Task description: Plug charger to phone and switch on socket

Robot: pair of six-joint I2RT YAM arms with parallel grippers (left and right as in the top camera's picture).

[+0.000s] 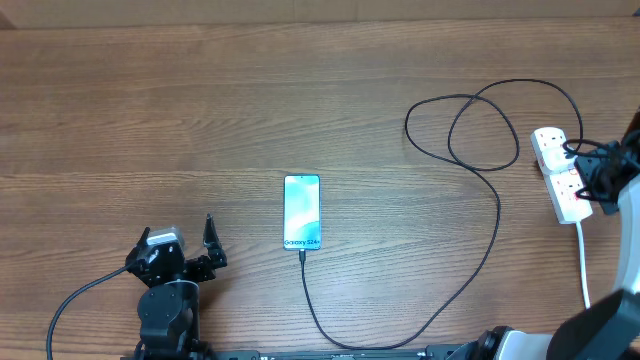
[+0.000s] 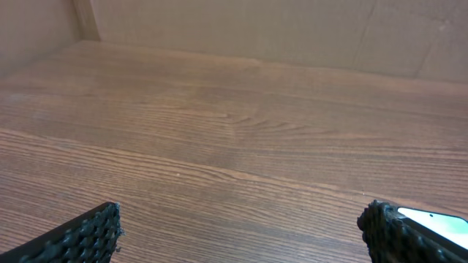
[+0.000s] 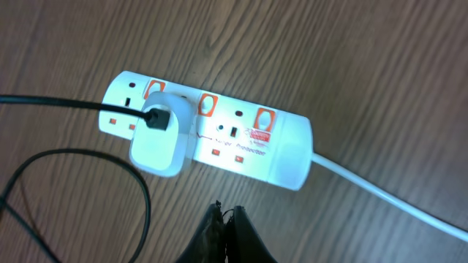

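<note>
Socket (image 3: pixel 235 139) lies just ahead of closed right fingers (image 3: pixel 243 238).

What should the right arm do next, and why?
Probably lower the shut right tool onto the middle red switch beside the adapter. The cable already appears to meet the phone, and the adapter sits in the socket, so only switching on seems left.
</note>
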